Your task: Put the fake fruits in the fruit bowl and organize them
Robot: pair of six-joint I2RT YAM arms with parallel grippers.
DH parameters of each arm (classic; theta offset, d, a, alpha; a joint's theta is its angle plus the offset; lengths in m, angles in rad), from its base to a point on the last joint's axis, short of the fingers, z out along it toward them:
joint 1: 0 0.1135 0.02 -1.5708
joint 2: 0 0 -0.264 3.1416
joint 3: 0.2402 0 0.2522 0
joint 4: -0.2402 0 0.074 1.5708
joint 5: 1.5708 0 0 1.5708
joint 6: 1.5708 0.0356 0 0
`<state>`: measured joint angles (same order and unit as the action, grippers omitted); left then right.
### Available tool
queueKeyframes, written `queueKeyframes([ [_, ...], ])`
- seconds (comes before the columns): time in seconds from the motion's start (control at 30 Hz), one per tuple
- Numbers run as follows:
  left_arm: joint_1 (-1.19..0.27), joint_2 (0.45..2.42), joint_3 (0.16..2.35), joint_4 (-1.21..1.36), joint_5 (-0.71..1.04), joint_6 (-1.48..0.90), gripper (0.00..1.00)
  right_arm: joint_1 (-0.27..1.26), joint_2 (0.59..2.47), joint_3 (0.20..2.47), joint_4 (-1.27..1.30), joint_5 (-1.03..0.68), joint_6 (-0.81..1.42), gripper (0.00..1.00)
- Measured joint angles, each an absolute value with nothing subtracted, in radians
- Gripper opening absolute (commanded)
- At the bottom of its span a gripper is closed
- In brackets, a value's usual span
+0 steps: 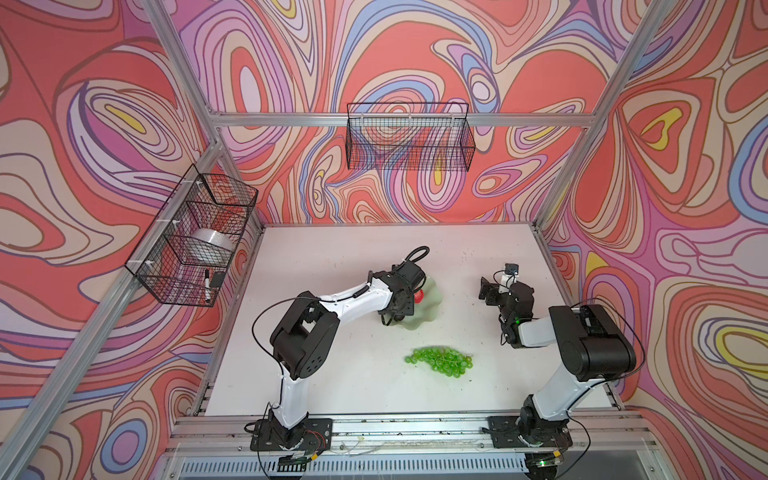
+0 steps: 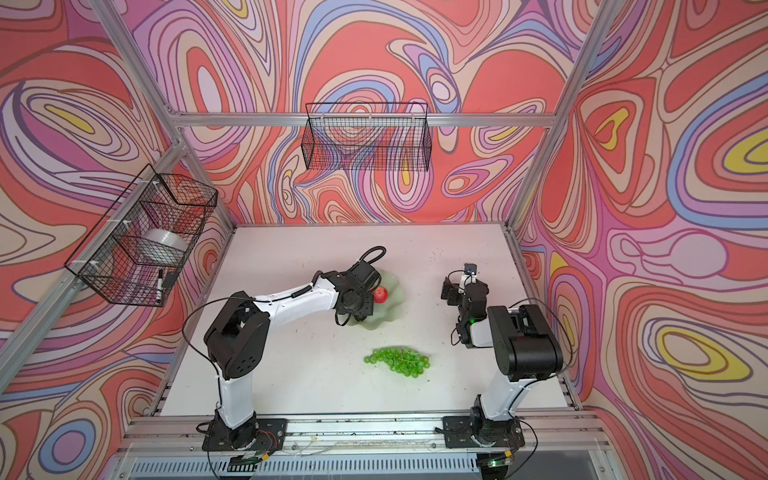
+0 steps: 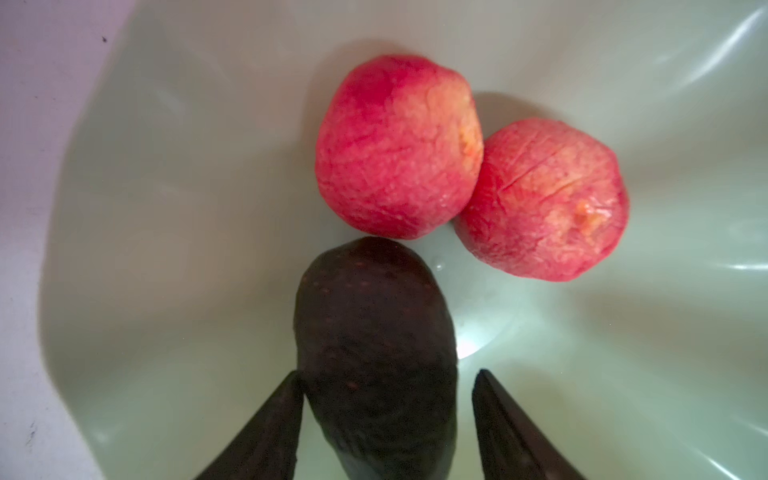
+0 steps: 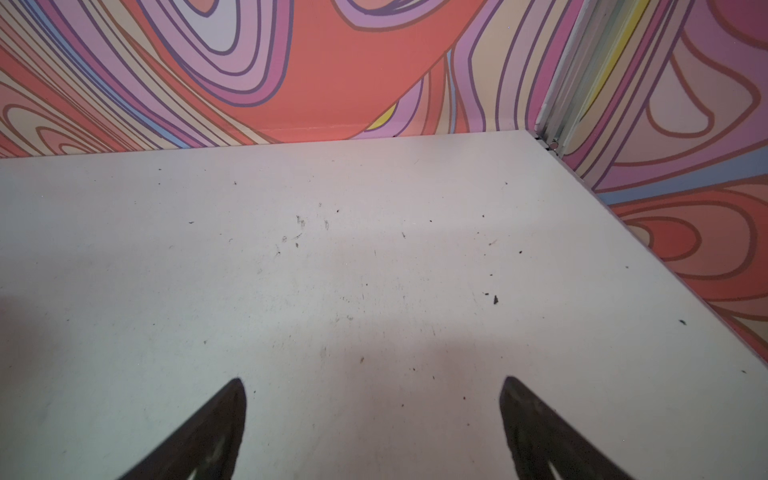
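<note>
In the left wrist view the pale mint fruit bowl holds two red apples that touch each other, and a dark avocado lying below them. My left gripper straddles the avocado with its jaws open: one finger rests against it and the other stands clear of it. In both top views the left wrist covers most of the bowl, and only one apple shows. The green grapes lie on the table in front of the bowl. My right gripper hangs open over bare table.
A black wire basket hangs on the back wall. Another wire basket on the left wall holds a tape roll and a marker. The white table is walled on three sides by patterned panels and aluminium posts.
</note>
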<state>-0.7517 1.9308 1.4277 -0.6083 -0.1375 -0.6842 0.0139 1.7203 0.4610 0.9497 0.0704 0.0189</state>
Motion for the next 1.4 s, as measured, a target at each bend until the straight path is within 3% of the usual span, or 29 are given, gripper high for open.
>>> queueKeyframes([
  [0.27, -0.773, 1.696, 1.425, -0.583, -0.049, -0.528, 0.81, 0.014, 1.721, 0.461, 0.950, 0.070, 0.019, 0.98],
  [0.4, -0.892, 1.589, 1.404, -0.540, -0.028, -0.306, 0.83, 0.014, 1.720, 0.461, 0.950, 0.071, 0.019, 0.98],
  [0.57, -1.048, 1.519, 1.200, -0.422, 0.063, -0.016, 0.86, 0.014, 1.720, 0.461, 0.950, 0.071, 0.019, 0.98],
  [0.73, -1.072, 1.522, 1.089, -0.387, 0.135, 0.214, 0.87, 0.014, 1.720, 0.461, 0.950, 0.071, 0.019, 0.98],
  [1.03, -1.075, 1.635, 1.139, -0.300, 0.253, 0.478, 0.90, 0.014, 1.720, 0.461, 0.950, 0.070, 0.019, 0.98],
  [1.4, -1.110, 1.838, 1.258, -0.288, 0.299, 0.579, 0.97, 0.014, 1.720, 0.461, 0.950, 0.070, 0.019, 0.98],
])
